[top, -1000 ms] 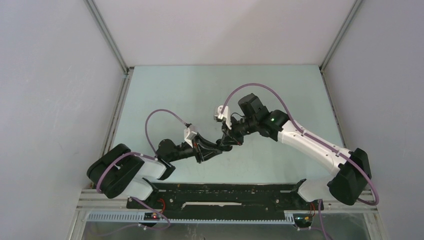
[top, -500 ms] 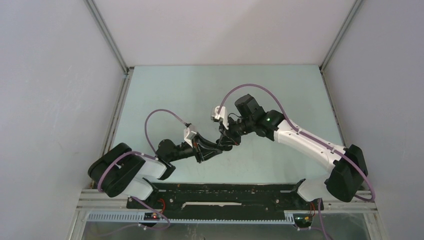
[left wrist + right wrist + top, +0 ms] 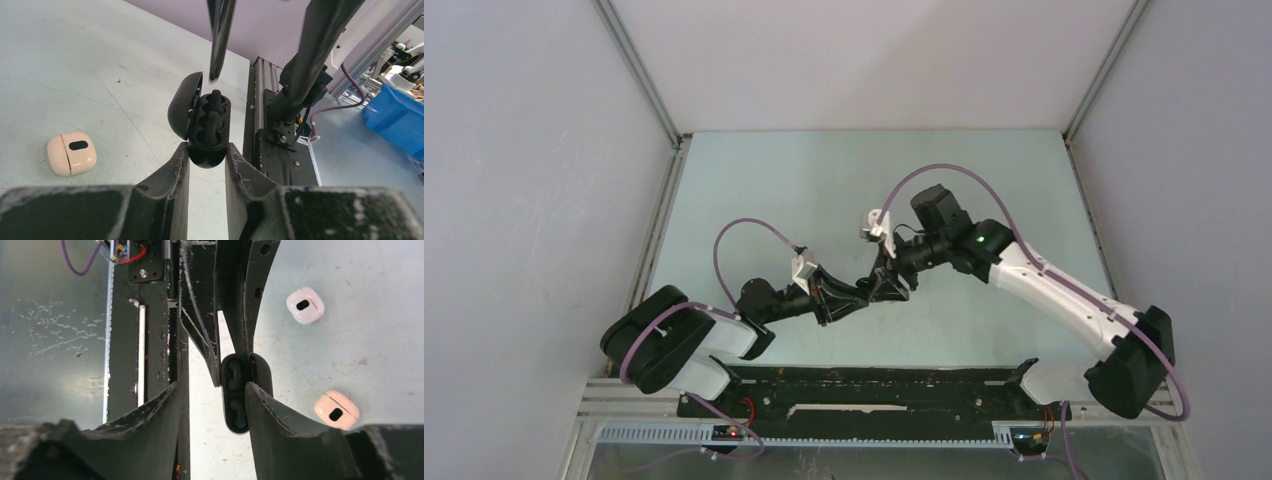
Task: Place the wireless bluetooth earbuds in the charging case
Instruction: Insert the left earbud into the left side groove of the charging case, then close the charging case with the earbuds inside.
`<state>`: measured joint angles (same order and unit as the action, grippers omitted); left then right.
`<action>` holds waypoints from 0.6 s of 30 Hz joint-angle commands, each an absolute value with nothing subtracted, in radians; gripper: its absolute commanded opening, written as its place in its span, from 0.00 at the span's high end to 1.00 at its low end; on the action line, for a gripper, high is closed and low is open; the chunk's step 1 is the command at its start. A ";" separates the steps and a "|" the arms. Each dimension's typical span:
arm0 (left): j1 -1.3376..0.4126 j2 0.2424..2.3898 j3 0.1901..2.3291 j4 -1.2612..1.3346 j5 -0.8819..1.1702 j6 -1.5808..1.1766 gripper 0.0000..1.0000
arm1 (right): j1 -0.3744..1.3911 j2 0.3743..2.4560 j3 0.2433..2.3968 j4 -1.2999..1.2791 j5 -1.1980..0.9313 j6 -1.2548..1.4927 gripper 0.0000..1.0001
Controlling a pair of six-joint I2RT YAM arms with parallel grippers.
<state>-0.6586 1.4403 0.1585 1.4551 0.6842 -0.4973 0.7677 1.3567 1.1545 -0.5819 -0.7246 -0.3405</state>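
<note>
On the table [image 3: 754, 180] the two arms meet a little toward 6 o'clock from the middle. The left gripper [image 3: 206, 148] is clenched on the rounded lower end of the black charging case [image 3: 210, 125], whose lid [image 3: 181, 107] hangs open at its 9 o'clock side. The right gripper [image 3: 211, 386] is released, with one fingertip just above the case at 12 o'clock. Two pale cases [image 3: 305, 305] lie apart on the table, at 1 and 4 o'clock of the black one in the right wrist view. Dark earbuds [image 3: 216, 100] seem to sit in the wells, though black on black is hard to read. The pinch is narrow, so a nudge from that fingertip could pivot the case, shake out a bud or knock the lid.
</note>
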 commanded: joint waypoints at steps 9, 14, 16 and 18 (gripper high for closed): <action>-0.659 1.445 0.170 1.511 0.701 -0.502 1.00 | 0.640 1.345 1.153 -0.684 -0.881 -0.508 0.32; -0.660 1.445 0.169 1.512 0.705 -0.501 1.00 | 0.642 1.433 1.153 -0.653 -0.890 -0.510 0.31; -0.660 1.443 0.165 1.513 0.691 -0.500 1.00 | 0.654 1.452 1.152 -0.651 -0.898 -0.508 0.31; -0.657 1.443 0.164 1.507 0.677 -0.502 1.00 | 0.682 1.451 1.153 -0.678 -0.890 -0.524 0.31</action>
